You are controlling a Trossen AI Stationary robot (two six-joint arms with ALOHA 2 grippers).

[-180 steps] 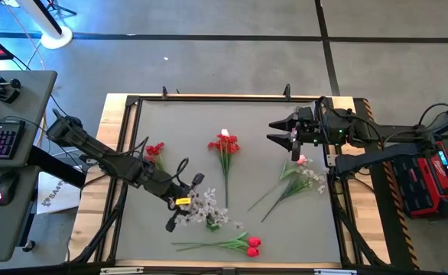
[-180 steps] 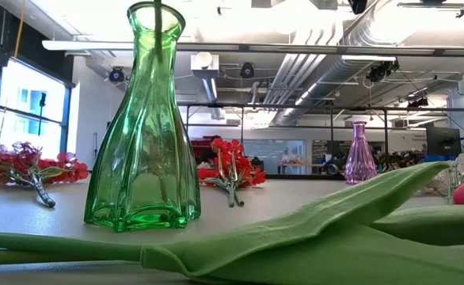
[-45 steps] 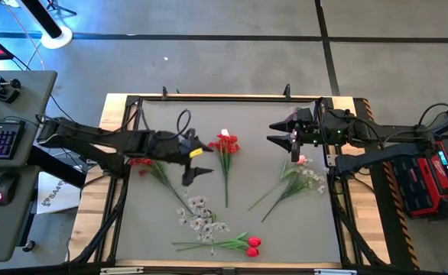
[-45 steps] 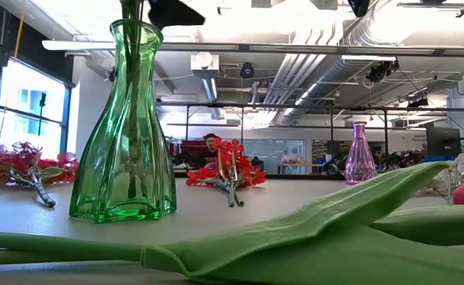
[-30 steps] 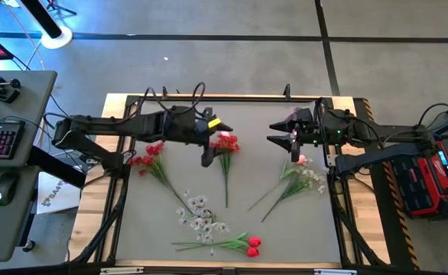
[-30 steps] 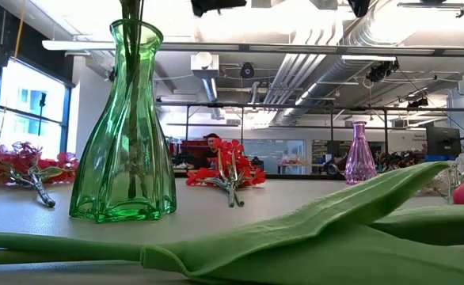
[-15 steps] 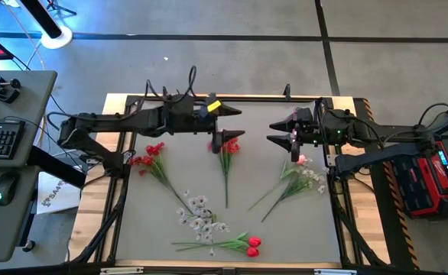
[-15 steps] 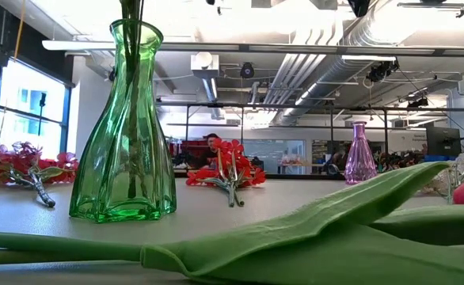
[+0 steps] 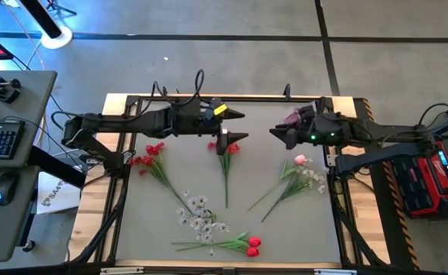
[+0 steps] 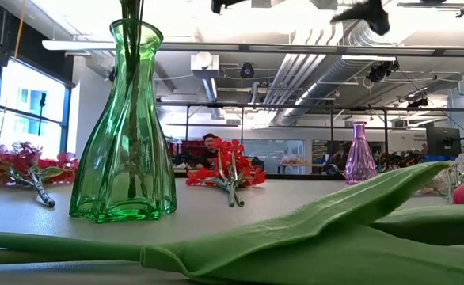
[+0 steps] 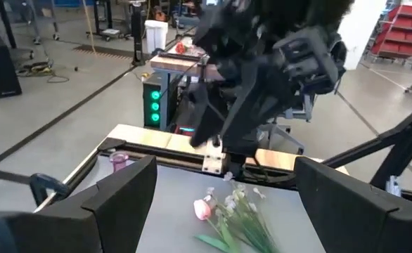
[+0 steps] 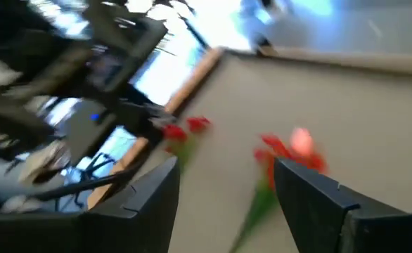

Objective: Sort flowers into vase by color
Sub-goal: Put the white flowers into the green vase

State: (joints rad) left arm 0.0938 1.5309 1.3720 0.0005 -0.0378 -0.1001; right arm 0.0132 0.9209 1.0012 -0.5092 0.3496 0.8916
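- Worktop [image 9: 163, 229] carries flowers lying in separate bunches, seen from above.
- Left gripper [image 9: 238, 126] hangs over the far middle of the worktop, fingers spread wide and empty, just above the red cluster [image 9: 225, 147] whose stem runs toward the near edge.
- Right gripper [image 9: 279, 134] is raised at the far right, facing the left one; its fingers stand apart and hold a small purple glass vase.
- Red bunch [image 9: 147, 155] lies at the left, its stem slanting toward the white spray [image 9: 202, 215] near the middle front.
- Red tulips [image 9: 250, 244] lie along the near edge, stems and leaves pointing left.
- Pink tulip [image 9: 300, 160] and a pale spray [image 9: 306, 179] lie at the right, below the right gripper, stems slanting toward the centre.
- Green vase [image 10: 127, 127] stands upright in the low view with green stems inside it.
- Purple vase [image 10: 360, 153] stands far back at the right in that view.
- Tulip leaf [image 10: 295, 229] fills the low view's foreground.
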